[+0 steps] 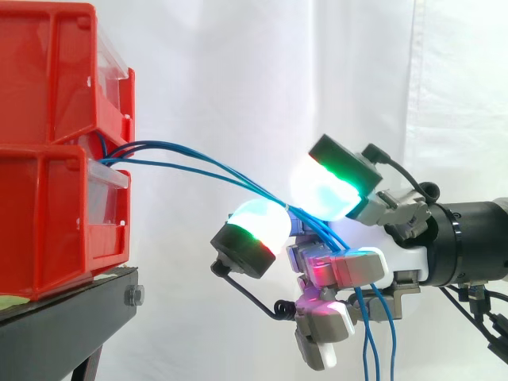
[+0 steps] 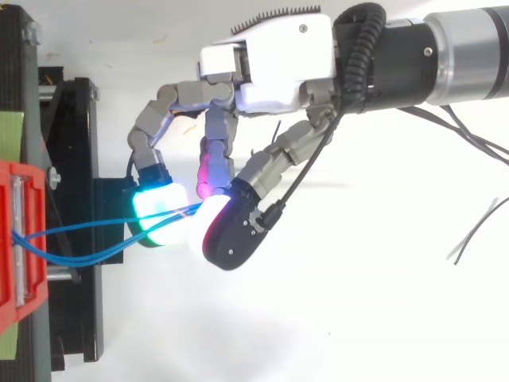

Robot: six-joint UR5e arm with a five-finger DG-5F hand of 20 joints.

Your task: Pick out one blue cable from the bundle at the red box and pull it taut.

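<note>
Pinching blue cables (image 1: pixel 151 144) in hand (image 2: pixel 266 68) right of red bins (image 1: pixel 48 214); grasp made, next needs rightward pull to remove sag.

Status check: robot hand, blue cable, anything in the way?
Robot hand pinching thin blue cables, more than one. Cables curve out from stacked red plastic bins, not taut. Nothing in the way.
</note>
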